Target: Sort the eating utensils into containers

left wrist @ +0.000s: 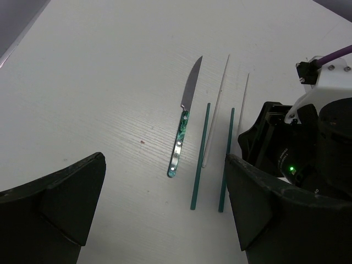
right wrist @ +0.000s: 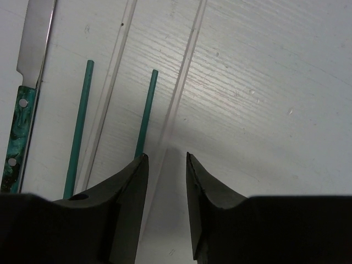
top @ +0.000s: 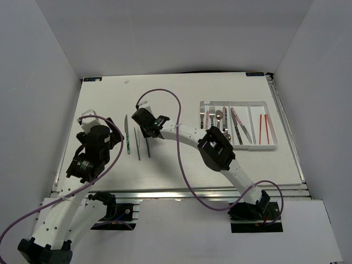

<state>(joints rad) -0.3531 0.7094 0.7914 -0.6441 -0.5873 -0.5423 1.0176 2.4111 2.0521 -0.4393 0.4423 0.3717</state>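
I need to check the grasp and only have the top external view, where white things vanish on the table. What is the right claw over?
Observer: In the right wrist view, the right claw straddles a pale chopstick, with one finger on each side.
Operator: Is it pinched?
Observer: No. The gap between the fingers is wider than the stick.
Operator: Is anything crowding it?
Observer: A green chopstick lies right beside it, with its near end hidden behind one finger.
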